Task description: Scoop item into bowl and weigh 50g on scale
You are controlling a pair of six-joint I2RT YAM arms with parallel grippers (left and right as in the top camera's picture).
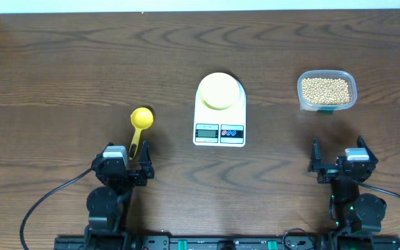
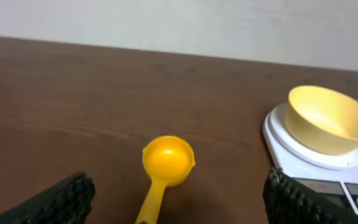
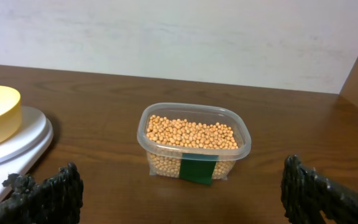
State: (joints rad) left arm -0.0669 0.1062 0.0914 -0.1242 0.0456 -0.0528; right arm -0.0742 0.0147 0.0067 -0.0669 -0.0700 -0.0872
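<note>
Far right on worktop (image 1: 61, 83): small round tan beans (image 1: 326, 89) filling a clear tub (image 1: 353, 89) with green label (image 3: 197, 170). Centre: empty pale yellow bowl (image 1: 219, 90) atop white scale (image 1: 219, 132). Left: yellow scoop (image 1: 140, 123), handle reaching between wide-spread fingers of left gripper (image 1: 128, 150). Likewise wide, holding nothing: right gripper (image 1: 339, 154), on near side of tub, only bare worktop between.
</note>
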